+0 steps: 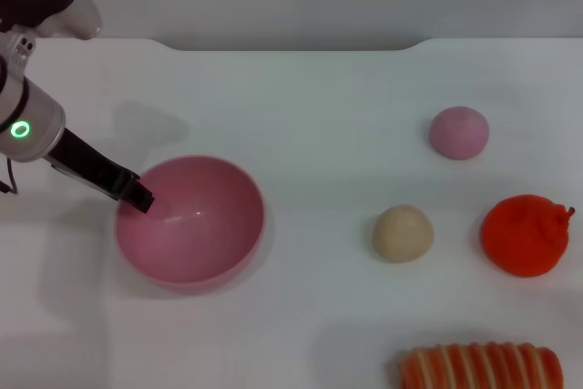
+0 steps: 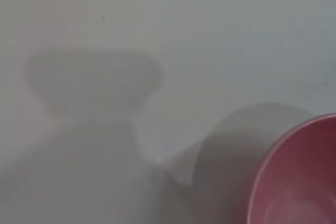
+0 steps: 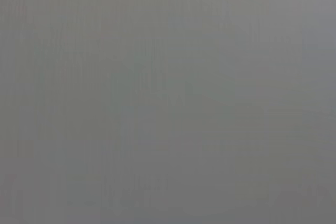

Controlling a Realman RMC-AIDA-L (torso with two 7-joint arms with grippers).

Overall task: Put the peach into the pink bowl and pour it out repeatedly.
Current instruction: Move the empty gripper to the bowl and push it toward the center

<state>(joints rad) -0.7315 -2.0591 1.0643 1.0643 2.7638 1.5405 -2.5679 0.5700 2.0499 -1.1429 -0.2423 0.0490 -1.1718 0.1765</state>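
My left gripper [image 1: 138, 196] at the pink bowl's [image 1: 214, 257] rim.
Its jaws are part open at that rim; the peach [image 1: 459, 132] lies well apart on the worktop [image 1: 319, 116].

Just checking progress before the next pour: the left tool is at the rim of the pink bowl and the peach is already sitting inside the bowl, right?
Not quite. The left tool is at the rim of the pink bowl, but the bowl is empty. The head view shows the peach lying on the table, far off toward the robot's right, behind the beige ball.
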